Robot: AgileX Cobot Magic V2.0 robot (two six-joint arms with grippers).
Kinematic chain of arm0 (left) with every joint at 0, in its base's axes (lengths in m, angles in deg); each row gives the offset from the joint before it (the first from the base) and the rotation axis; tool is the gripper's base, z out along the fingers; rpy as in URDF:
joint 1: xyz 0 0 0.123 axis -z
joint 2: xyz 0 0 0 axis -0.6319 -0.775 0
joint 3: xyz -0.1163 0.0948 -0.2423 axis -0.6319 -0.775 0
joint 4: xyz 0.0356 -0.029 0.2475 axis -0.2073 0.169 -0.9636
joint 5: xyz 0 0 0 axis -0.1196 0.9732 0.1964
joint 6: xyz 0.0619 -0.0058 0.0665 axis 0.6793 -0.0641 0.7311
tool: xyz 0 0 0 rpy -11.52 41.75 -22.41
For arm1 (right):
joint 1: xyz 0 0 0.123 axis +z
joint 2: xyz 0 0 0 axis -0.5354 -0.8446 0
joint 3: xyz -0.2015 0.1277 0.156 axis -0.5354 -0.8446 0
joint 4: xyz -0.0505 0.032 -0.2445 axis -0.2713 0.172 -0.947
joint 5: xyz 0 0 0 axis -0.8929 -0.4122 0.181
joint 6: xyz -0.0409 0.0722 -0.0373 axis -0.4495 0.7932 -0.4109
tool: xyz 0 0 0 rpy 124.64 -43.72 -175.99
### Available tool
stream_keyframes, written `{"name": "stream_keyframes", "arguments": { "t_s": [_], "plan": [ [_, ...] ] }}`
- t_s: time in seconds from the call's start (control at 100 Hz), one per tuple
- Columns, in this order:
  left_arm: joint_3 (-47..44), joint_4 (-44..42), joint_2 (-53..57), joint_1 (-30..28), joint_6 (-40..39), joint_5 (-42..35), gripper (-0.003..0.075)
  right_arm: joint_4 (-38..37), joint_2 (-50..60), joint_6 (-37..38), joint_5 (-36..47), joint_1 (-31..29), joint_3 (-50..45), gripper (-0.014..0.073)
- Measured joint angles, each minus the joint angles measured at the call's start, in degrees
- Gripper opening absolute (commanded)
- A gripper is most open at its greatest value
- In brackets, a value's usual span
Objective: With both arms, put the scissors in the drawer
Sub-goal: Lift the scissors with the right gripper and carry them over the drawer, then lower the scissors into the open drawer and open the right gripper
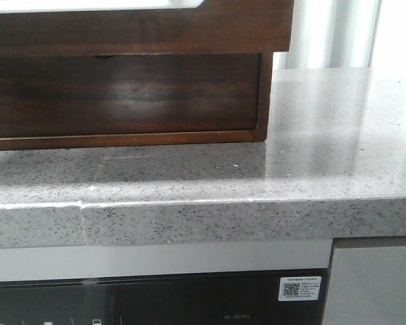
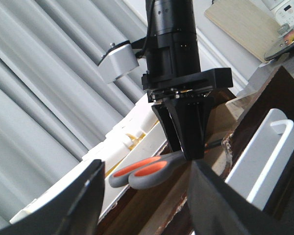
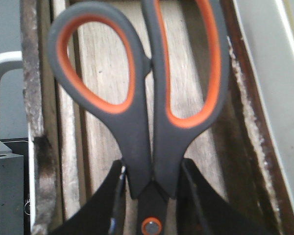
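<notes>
Risk 1: the scissors point(image 3: 152, 112) slip or pivot. The right gripper point(image 2: 184, 147) clamps them only at the narrow neck by the orange pivot screw point(image 3: 151, 226), so the heavy handle loops hang out unsupported. A jolt could swing them and leave them lying across a wall of the drawer point(image 3: 108, 73) instead of inside.

Risk 2: release while off-centre. In the right wrist view the loops sit over pale wood slats, with a dark worn edge point(image 3: 39, 147) on one side and a rough dark rim on the other. I judge this to be the open drawer seen from above, but I cannot tell how high the scissors are above its floor. A drop from too high could bounce them out.

Risk 3: the two arms crowd each other. The left gripper point(image 2: 147, 196) sits close beside the right one, pointed across at it.

Pose: right arm vertical, fingers pointing straight down, closed on the scissors with the loops sticking out sideways over the cabinet top. Left claw spread wide, holding nothing, its fingers either side of the view.

Front view shows only the dark wooden cabinet point(image 1: 122, 95) on the speckled grey countertop point(image 1: 311, 169); no arm and no scissors in it.
</notes>
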Motion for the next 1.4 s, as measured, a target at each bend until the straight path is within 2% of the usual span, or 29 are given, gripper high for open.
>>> {"name": "stream_keyframes", "arguments": {
  "t_s": [0.39,0.51,0.63,0.7,1.12,1.4],
  "plan": [
    [0.00,0.00,0.00,0.00,0.00,0.00,0.0337,0.81,-1.92,-0.39,-0.34,0.23,0.00,-0.0114],
    [0.00,0.00,0.00,0.00,0.00,0.00,0.0337,0.81,-1.92,-0.39,-0.34,0.23,0.00,0.0000],
    [0.00,0.00,0.00,0.00,0.00,0.00,0.0337,0.81,-1.92,-0.39,-0.34,0.23,0.00,0.0178],
    [0.00,0.00,0.00,0.00,0.00,0.00,0.0337,0.81,-1.92,-0.39,-0.34,0.23,0.00,0.0228],
    [0.00,0.00,0.00,0.00,0.00,0.05,0.0337,1.08,-1.68,-0.39,-0.34,0.23,1.91,0.0227],
    [0.00,0.00,0.00,0.00,0.00,0.05,0.0337,2.91,4.29,1.29,0.12,0.04,5.01,0.0227]
  ]
}}
